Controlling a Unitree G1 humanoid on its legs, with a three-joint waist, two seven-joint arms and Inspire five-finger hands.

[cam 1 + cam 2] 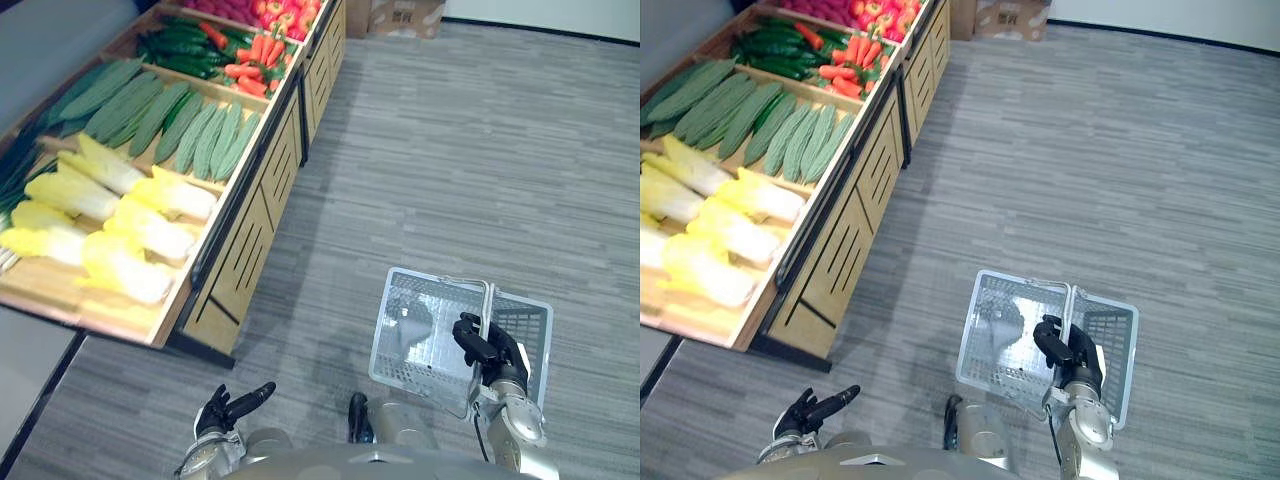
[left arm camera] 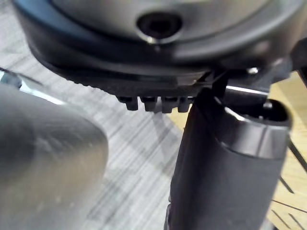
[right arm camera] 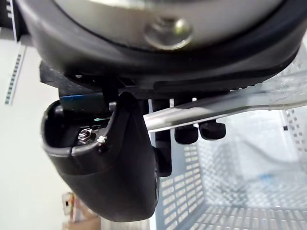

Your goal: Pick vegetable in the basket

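Right hand [image 1: 488, 345] curling round handle [image 1: 488, 296] of grey basket [image 1: 396, 312], carrying it beside wooden produce stand [image 1: 250, 250]. Basket looking empty. Left hand [image 1: 228, 408] hanging low, fingers straight, holding nothing. Cabbages [image 1: 150, 230], gourds [image 1: 210, 140], carrots [image 1: 250, 65] lying on stand, well apart from basket; picking not yet begun.

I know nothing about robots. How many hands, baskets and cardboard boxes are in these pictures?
Robot hands: 2, the left hand open and low by the stand, the right hand curled round the basket's handle
Baskets: 1, the grey mesh basket
Cardboard boxes: 1, the cardboard box on the floor at the far end
Total: 4
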